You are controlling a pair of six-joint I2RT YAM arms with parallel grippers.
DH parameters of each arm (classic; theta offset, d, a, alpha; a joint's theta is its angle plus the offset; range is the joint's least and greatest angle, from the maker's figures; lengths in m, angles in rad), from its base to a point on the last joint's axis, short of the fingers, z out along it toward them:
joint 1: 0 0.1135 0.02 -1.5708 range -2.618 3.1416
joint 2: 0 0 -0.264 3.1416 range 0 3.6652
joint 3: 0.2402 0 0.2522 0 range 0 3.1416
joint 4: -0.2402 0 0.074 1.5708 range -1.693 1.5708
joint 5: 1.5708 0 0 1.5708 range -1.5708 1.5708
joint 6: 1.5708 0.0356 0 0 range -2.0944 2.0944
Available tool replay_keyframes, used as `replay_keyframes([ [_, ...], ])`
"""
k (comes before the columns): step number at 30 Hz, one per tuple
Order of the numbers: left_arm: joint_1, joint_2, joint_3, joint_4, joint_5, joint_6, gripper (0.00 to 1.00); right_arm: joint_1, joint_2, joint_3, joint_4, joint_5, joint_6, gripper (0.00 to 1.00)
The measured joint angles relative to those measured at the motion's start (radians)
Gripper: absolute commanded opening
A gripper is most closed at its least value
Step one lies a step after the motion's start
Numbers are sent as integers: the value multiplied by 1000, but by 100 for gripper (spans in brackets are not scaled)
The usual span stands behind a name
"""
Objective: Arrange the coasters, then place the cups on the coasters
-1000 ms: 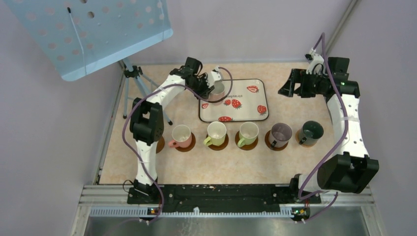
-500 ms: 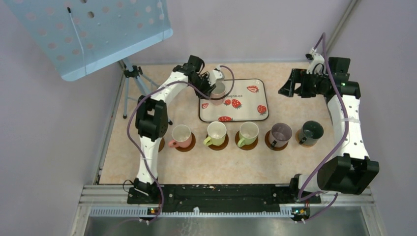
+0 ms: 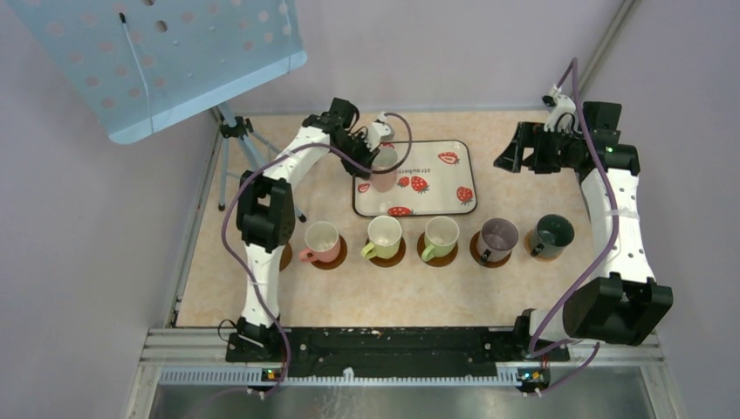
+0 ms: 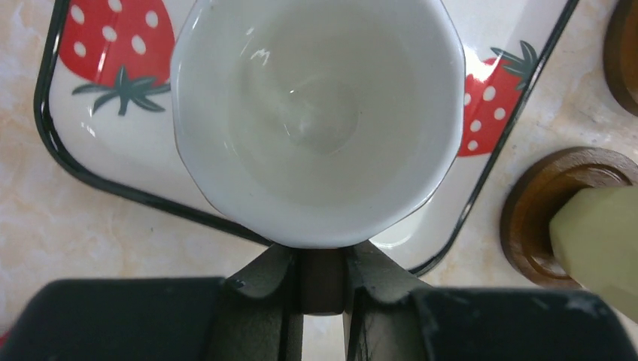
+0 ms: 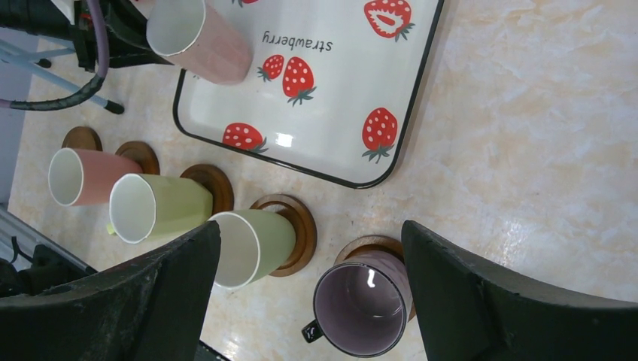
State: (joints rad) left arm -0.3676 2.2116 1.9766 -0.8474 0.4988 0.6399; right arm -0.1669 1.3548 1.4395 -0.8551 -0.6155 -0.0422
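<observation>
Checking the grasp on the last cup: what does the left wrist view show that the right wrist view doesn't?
Left wrist only: left gripper shut on the handle of the pink cup, and its empty inside. Right wrist only: the bare coaster, the purple cup, the open right gripper. Both: the pink cup, the strawberry tray, a light green cup.

From the left, a pink cup (image 3: 321, 238), a light green cup (image 3: 384, 234), a 2nd light green cup (image 3: 440, 234), a purple-grey cup (image 3: 498, 236) and a dark green cup (image 3: 553, 232) stand in a row, each on a brown coaster (image 3: 339, 254), with a 6th coaster (image 5: 81, 138) bare at the left end and a 2nd pink cup (image 3: 384, 162) well behind.
</observation>
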Motion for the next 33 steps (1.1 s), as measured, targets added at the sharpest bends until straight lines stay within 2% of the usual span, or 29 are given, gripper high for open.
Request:
replay_keyframes([
  [5,35,-129,-108,8,14,-37,0,0,0,0,0,-2,-2,88],
  [10,113,-343,-228,23,55,-45,0,0,-8,0,3,-14,-3,88],
  [17,294,-616,-357,-17,154,2,0,0,-24,-8,14,-46,-2,87],
  [26,640,-863,-503,-215,275,203,0,0,-36,-40,23,-76,-2,86],
  [33,803,-984,-629,-376,338,396,0,0,-53,-71,25,-94,-2,86],
])
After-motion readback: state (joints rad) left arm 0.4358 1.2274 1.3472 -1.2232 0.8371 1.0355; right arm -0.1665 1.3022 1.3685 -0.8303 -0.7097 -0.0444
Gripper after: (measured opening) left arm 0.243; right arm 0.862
